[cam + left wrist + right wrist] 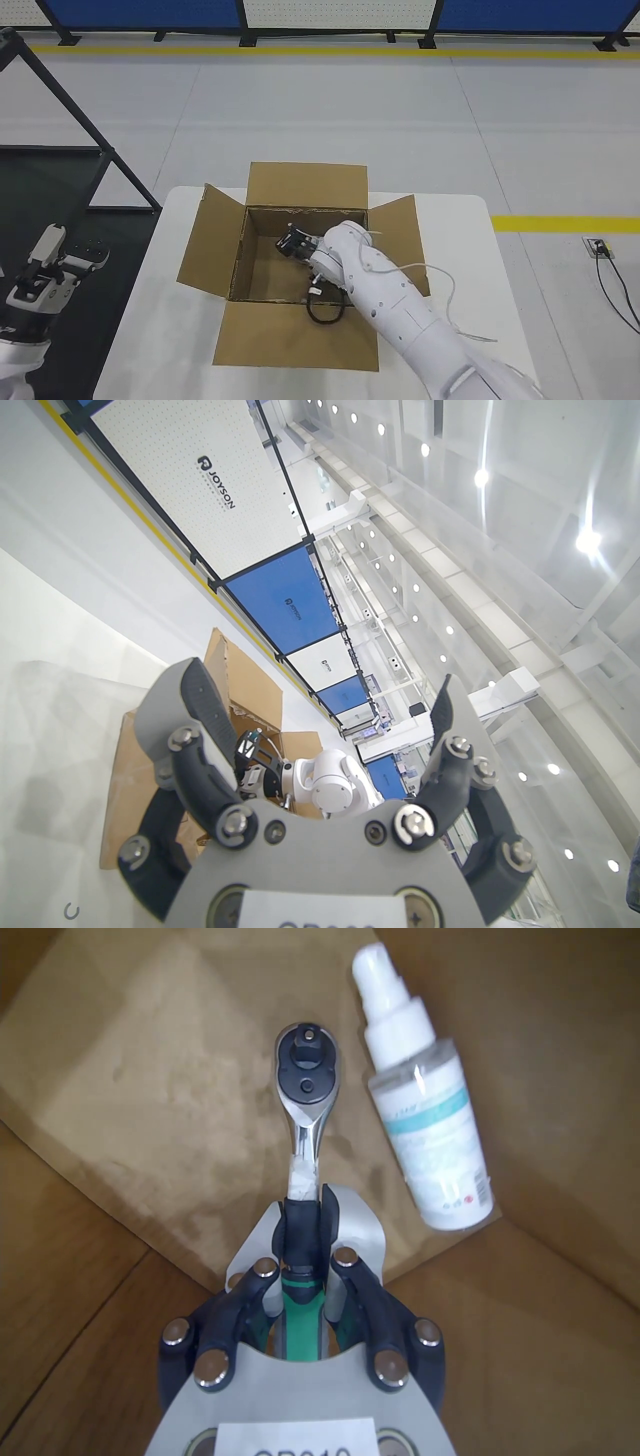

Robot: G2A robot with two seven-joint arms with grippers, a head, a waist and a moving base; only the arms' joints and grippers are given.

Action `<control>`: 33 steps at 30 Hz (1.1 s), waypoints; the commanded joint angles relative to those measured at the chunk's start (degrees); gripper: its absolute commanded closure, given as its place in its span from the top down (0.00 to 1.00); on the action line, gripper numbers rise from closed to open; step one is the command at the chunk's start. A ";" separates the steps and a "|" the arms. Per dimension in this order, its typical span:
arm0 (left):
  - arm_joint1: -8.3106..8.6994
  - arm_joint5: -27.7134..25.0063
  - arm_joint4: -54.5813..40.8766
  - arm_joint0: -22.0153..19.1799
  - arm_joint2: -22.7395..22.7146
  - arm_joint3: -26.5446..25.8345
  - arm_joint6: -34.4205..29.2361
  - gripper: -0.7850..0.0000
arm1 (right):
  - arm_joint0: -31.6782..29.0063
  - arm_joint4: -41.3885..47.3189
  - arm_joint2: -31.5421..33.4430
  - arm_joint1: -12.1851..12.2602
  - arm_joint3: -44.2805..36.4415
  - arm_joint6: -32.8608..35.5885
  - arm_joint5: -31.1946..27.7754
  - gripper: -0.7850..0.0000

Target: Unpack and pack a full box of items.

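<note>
box (290, 335): open cardboard carton in the middle of the desk (150, 340), all four flaps folded outward.
left end effector (322, 680): spread wide and holding nothing, tilted upward, well outside the box, off its left side and past the desk edge.
right end effector (304, 1213): down inside the box, pressed together on the dark neck of the ratchet wrench (306, 1078), just ahead of its green grip.
ratchet wrench: sticks straight out past the fingertips, head over bare box floor. I cannot tell whether it rests on the floor or hangs just above.
spray bottle (430, 1128): lies on its side on the box floor, just beside the ratchet wrench head without touching it. Its base is close to a fold where floor meets wall.
step in hand: the ratchet wrench is gripped low in a box with little else in it. This is probably either one of the last items coming out or an early one going back in, and nothing here settles which.
next move: if unpacking, a straight rise until the head tops the rim, then across to the desk. If packing, lower it flat and let go.
edges: box walls ring the arm. The long head could catch a wall if swung low, and the spray bottle crowds one side.
open room: bare box floor lies on the side of the ratchet wrench away from the spray bottle. A strip of desk shows beyond the box's left flap.
</note>
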 commanded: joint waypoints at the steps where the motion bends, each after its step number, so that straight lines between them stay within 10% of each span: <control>1: 0.02 0.04 -0.01 -0.11 -0.01 0.09 0.02 1.00 | 0.14 0.10 -0.09 -0.18 0.63 1.96 0.49 0.00; 5: 0.05 0.13 -0.07 -0.28 -0.16 0.40 0.05 1.00 | 0.79 1.00 -0.27 -0.79 2.94 3.16 0.18 0.02; 7: 0.06 0.12 -0.12 -0.29 -0.22 0.50 0.08 1.00 | 1.35 1.32 -0.41 -1.16 4.18 3.03 0.05 0.44; 9: 0.07 0.15 -0.05 -0.27 -0.23 0.52 0.14 1.00 | 1.77 1.61 -0.54 -1.52 5.16 2.32 -0.07 0.47; 33: 0.25 0.51 -0.13 -0.96 -0.16 1.39 0.10 1.00 | 4.24 3.69 -0.36 -4.13 14.51 -6.69 0.15 0.36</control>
